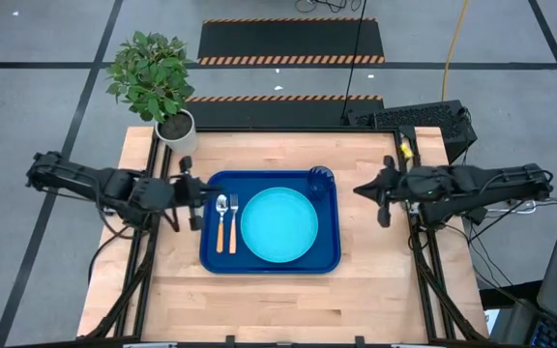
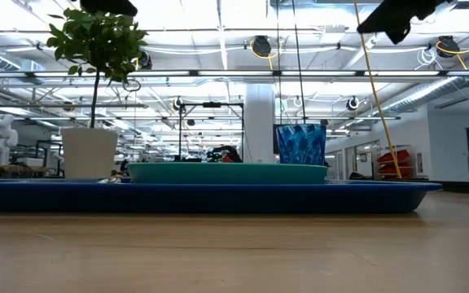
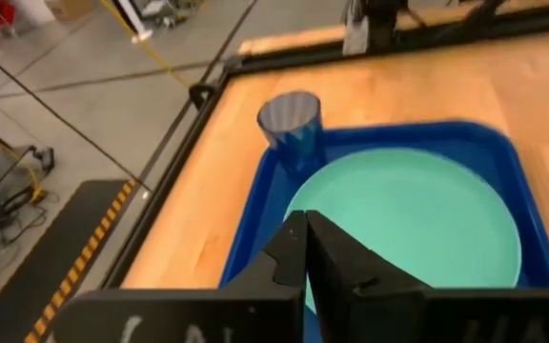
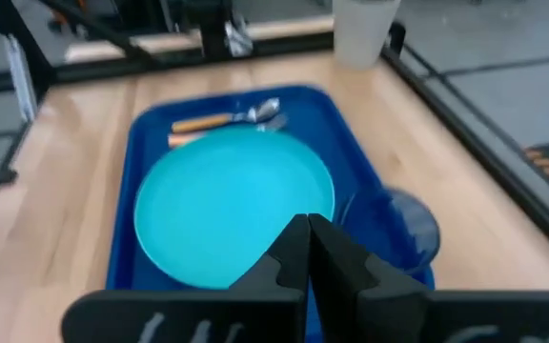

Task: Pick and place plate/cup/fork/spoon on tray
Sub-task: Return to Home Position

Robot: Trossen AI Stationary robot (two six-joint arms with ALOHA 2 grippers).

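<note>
At the worktop's [image 1: 269,302] back left corner stands a plant in a white pot [image 1: 176,127], clear of the work. Along the left edge the left gripper [image 3: 301,225] hangs above the tray's [image 1: 331,244] left rim, its fingers pressed together and holding nothing.

The tray lies in the middle of the worktop with everything on it. The spoon [image 1: 221,221] and the fork [image 1: 232,221] lie side by side along its left side, handles toward the front edge. The plate [image 1: 278,224] lies flat in the centre, and the cup [image 1: 319,177] stands upright in the back right corner. Toward the right edge the right gripper [image 4: 305,225] hovers off the tray's right rim, closed too and empty.

The placing looks finished, so what is left is to retract both arms. That seems best done by lifting first and then drawing each arm straight back toward its own edge, fingers kept shut. The left arm is the closer call. Its gripper is near the rim and the cutlery, and a low or sideways sweep could nudge the tray. The right arm should keep well above the cup.
</note>
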